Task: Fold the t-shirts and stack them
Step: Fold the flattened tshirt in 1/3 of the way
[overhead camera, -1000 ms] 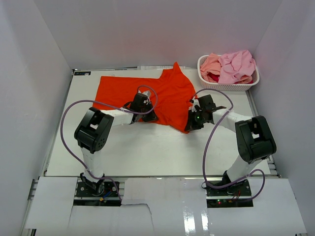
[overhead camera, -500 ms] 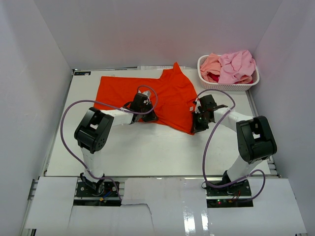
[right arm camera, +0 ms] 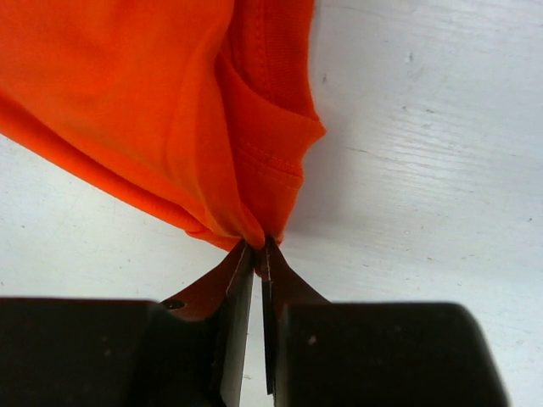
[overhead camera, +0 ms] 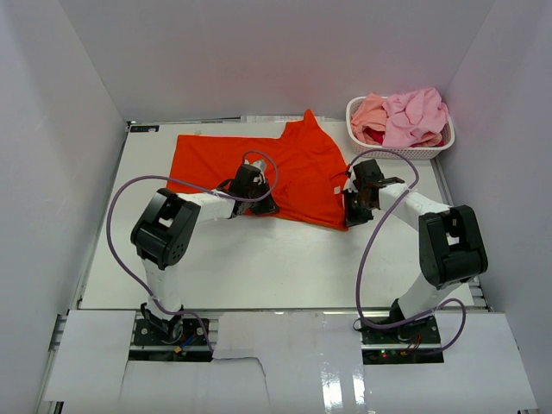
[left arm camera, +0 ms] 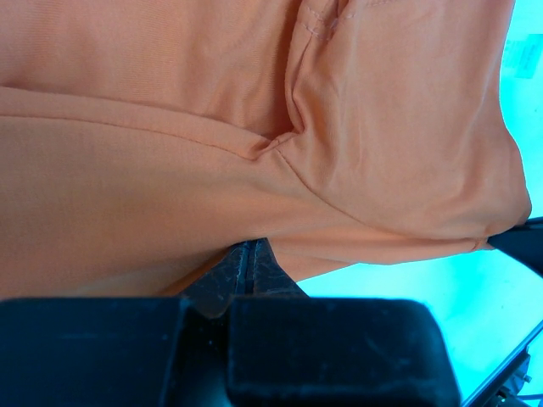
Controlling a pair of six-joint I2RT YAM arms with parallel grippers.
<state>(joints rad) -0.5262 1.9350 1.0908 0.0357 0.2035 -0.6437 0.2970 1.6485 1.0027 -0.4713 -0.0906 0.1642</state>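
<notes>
Orange-red t-shirt: lies across the far half of the surface, loosely spread and not yet a tidy packet. One pointed flap reaches toward the back wall.
Long axis: runs left to right, with the near edge slanting nearer to the bases on the right side.
Left claw: closed on the near edge about midway along. The left wrist view shows a fold of cloth gathered at its tips.
Right claw: closed, or all but closed, on the near right corner. The stitched hem bunches into a pinch at the very tips, so it is a shallow hold.
Deciding relation: the whole shirt lies beyond both claws and to the left of the right claw. By my reading, the fold has to carry this near edge away from the bases and over the cloth.
Nearer arm: each claw already has its own stretch of the edge. The far left end of the shirt is nearer the left arm, and no claw is on it.
Surface: white, flat and matt, with a band of it showing between the shirt and the arm bases. The cloth should slide on it easily.
Room: white walls stand close on three sides. A white basket stands in the far right corner, just beyond the shirt's right end. It holds a pink shirt, a salmon-peach shirt and a glimpse of dark red cloth.
Risk: the right claw's tip-only pinch looks likely to slip — and its far-side travel is hemmed in by the basket.
</notes>
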